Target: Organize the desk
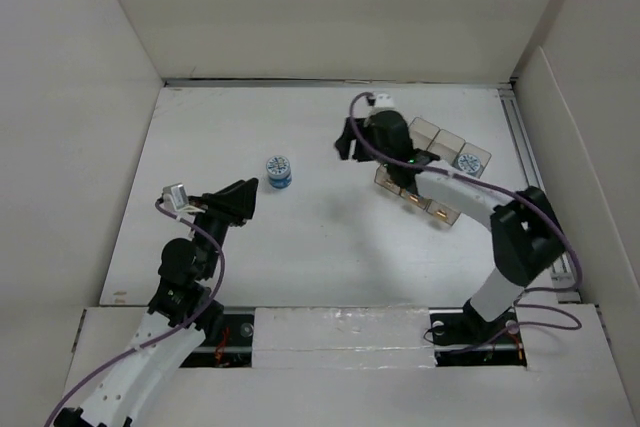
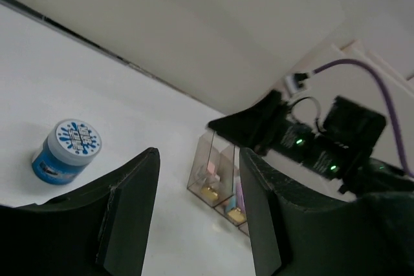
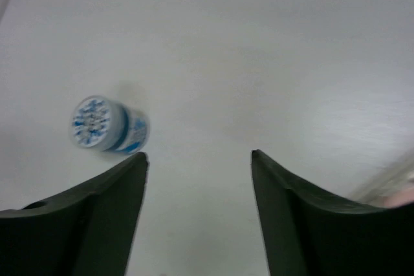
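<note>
The left end effector (image 1: 247, 190) and right end effector (image 1: 346, 143), both spread apart and empty, flank a small blue jar (image 1: 279, 172) on the tabletop (image 1: 330, 247), which one of them likely must close around next.

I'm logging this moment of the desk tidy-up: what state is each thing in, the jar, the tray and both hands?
Blue jar: upright on the desk, lid on, not held.
Clear tray: upright on the desk, small items in its compartments.
Left hand: open, empty, apart from the jar.
Right hand: open, empty, above the desk.
</note>
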Robot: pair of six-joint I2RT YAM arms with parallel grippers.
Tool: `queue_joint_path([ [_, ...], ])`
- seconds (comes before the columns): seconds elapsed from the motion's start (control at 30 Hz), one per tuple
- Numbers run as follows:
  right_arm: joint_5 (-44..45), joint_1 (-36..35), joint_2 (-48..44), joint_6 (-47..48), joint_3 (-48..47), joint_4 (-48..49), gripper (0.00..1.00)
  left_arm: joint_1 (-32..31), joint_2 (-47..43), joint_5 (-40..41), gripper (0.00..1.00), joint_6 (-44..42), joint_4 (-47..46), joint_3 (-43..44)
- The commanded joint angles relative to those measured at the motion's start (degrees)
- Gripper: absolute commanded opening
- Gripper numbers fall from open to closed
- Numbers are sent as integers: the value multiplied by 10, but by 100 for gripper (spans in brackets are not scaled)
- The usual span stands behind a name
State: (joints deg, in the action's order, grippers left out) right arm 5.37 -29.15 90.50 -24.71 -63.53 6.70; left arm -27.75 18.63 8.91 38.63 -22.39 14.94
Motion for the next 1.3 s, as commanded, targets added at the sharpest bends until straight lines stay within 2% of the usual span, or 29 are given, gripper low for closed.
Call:
queue_joint_path([
  [0.0, -35, -97, 71, 72, -70, -30, 74, -2, -50, 53, 47, 11, 9, -11],
  [0.07, -40, -137, 128, 88, -125, -44, 88, -2, -75, 60, 48, 14, 16, -15],
  [0.17, -37, -175, 199, 106, -196, -84, 98, -2, -83, 62, 47, 17, 23, -13],
  [0.43, 8, -193, 356, 113, -362, -174, 100, -2, -91, 62, 47, 23, 31, -10],
  [0.63, 74, -199, 407, 104, -424, -139, 97, -2, -91, 63, 47, 23, 31, -12],
  [0.73, 56, -199, 421, 89, -437, -114, 92, -2, -84, 57, 47, 21, 28, -11],
  [0.77, 57, -199, 423, 83, -437, -109, 82, -2, -80, 57, 47, 21, 27, -10],
  [0.8, 57, -199, 422, 77, -434, -94, 78, -2, -80, 58, 47, 21, 27, -10],
  [0.93, 53, -199, 389, 47, -380, -15, 74, -2, -76, 54, 47, 22, 28, -9],
  [0.97, 53, -194, 381, 41, -369, 1, 55, -2, -78, 54, 47, 21, 24, -10],
  [1.0, 51, -194, 374, 32, -358, 30, 46, -2, -76, 55, 47, 21, 24, -11],
  [1.07, 30, -188, 344, 12, -324, 57, 40, -2, -76, 57, 47, 21, 24, -10],
  [1.27, 14, -139, 200, -24, -180, 134, 38, -2, -68, 53, 47, 19, 19, -10],
])
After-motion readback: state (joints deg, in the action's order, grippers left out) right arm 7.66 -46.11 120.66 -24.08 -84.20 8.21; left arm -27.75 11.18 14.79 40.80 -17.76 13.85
